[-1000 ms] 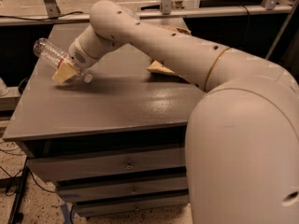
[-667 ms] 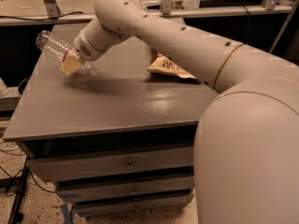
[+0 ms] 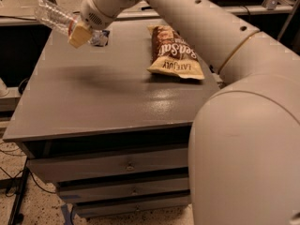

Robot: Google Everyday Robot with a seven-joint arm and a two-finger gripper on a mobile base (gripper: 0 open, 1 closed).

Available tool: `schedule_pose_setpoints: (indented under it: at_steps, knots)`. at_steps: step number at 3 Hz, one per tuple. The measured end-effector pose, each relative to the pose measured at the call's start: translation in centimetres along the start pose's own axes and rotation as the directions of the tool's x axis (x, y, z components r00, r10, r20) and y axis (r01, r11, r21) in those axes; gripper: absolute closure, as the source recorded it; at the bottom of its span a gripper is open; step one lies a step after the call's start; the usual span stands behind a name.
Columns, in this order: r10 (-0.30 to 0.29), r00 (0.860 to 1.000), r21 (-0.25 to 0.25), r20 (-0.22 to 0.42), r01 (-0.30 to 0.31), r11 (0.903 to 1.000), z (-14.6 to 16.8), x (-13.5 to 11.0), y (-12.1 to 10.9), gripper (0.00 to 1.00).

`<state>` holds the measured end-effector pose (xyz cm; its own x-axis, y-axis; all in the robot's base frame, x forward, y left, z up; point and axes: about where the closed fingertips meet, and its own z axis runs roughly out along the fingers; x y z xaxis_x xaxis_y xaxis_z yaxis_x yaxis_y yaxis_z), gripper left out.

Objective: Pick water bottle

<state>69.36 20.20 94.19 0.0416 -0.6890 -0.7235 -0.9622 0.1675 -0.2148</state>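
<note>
1. Bulky cream-white robot arm (image 3: 243, 139). Filled the right side of the frame from the lower right corner, then reached in a long diagonal to the upper left, crossing above the far part of the tabletop.

2. Grey flat-topped metal cabinet (image 3: 108, 97). Occupied the centre and left of the frame. Carried a stack of shallow grey drawers (image 3: 126, 165) along the lower front, all closed. Showed a soft dark shadow on the top surface, left of centre.

3. Brown and cream foil chip bag (image 3: 173, 50). Lay flat on the tabletop at upper centre-right, just beside the arm in the view, label side up.

4. Small clear ribbed plastic water bottle (image 3: 52, 15). Sat in the upper left of the frame, tilted with its free end pointing up and left, held in the air above the cabinet's far left corner and apart from the surface. Showed a trace of red where it met the gripper; that end hidden.

5. Two-finger gripper (image 3: 77, 31) with a tan pad, at the arm's end in the upper left. Jaws clamped narrowly around the water bottle.

6. Small dark object (image 3: 101, 37) on the tabletop just right of the gripper; too indistinct to identify.
</note>
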Motion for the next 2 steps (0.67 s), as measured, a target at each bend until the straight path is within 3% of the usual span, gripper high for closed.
schedule_pose_setpoints:
  at_steps: [1, 2]
  knots:
    - [-0.050, 0.999, 0.005, 0.008, 0.049, 0.9988, -1.34, -0.88, -0.50, 1.00]
    - [-0.050, 0.999, 0.005, 0.008, 0.049, 0.9988, -1.34, -0.88, -0.50, 1.00]
